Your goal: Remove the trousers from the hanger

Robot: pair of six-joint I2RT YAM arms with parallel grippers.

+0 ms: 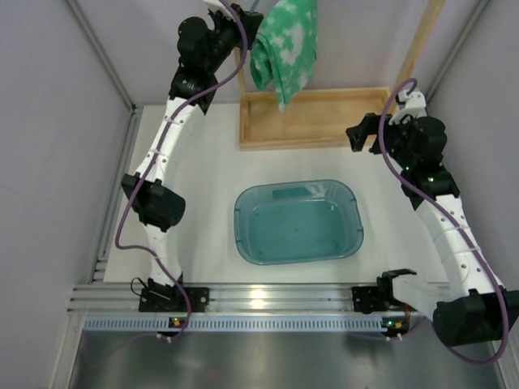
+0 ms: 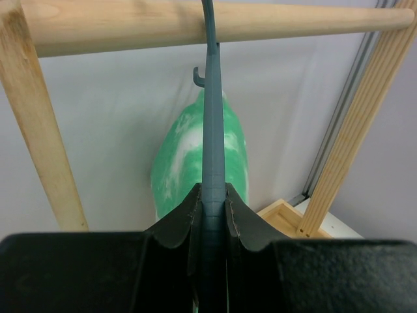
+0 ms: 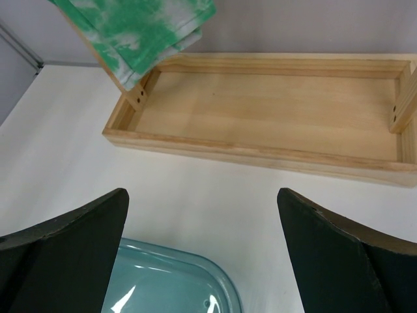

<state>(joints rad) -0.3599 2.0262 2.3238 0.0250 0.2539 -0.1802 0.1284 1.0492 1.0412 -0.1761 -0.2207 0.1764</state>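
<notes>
**Left gripper clamps the hanger**

The left gripper [image 2: 212,225] pinches the hanger [image 2: 212,130] on the wooden rail [image 2: 195,23] — the trousers [image 1: 285,44] hang at 12 o'clock. The right gripper [image 3: 202,254], at 3 o'clock, is spread — empty, above the teal basin [image 1: 353,212].

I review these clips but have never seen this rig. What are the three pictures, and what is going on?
Two robot arms stand at a table's near edge. The overhead view shows both; each other picture comes from a camera on one wrist. The left pincer is shut on the hanger, whose hook is over the wooden rack; the trousers hang from it. The right pincer is open and holds nothing, hovering above the white table. On the table sit a teal basin and the rack's wooden base tray.
</notes>
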